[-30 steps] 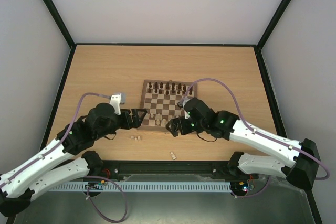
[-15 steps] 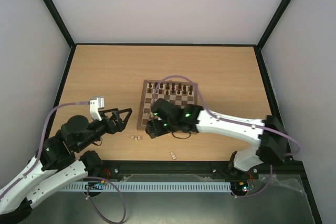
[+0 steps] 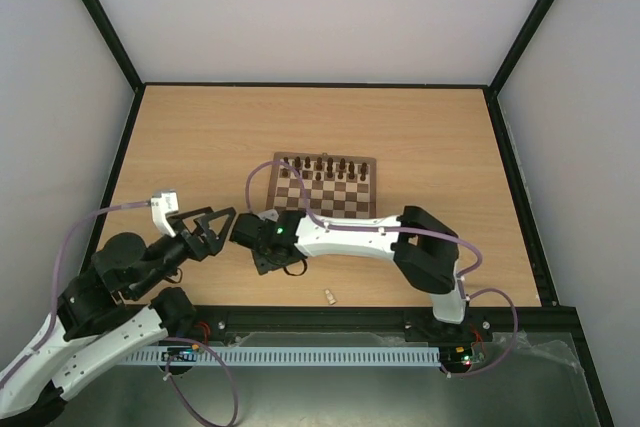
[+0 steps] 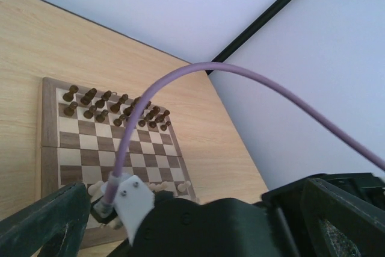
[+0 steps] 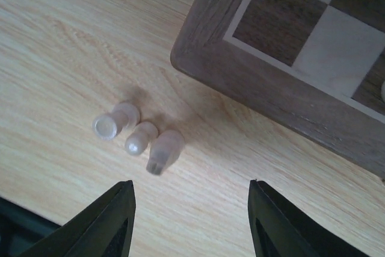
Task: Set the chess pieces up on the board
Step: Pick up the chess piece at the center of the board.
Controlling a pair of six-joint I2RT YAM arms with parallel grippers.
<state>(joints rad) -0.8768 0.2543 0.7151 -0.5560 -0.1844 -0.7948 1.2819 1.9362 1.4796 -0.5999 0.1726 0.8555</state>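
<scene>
The right gripper (image 5: pixel 191 195) has its two black fingers spread wide with nothing between them, poised low over bare tabletop. Just beyond its fingertips, three small pale cream wooden chess pieces (image 5: pixel 141 138) stand upright in a tight row on the light wood-grain table (image 5: pixel 66 40). They are near the rounded near-left corner of the square wooden chessboard with light and dark checkered squares and a mid-brown frame (image 5: pixel 240 88), but off it. From above, the right arm reaches across the front of the board to that corner, and its black wrist hides the three pieces. The left gripper (image 3: pixel 221 228) is also spread wide and holds nothing. It hangs over the table to the left of the board, pointing at the right arm's wrist, which fills the gap between the fingers in the left wrist view. A purple cable (image 4: pixel 180 82) arcs up from that wrist. On the board, dark brown turned pieces (image 3: pixel 322 165) fill the two far rows. A few pale standing pieces (image 4: pixel 163 186) show along the near edge, partly hidden by the arm. One lone pale piece (image 3: pixel 329 296) lies on the table near its front edge, well apart from the board.
</scene>
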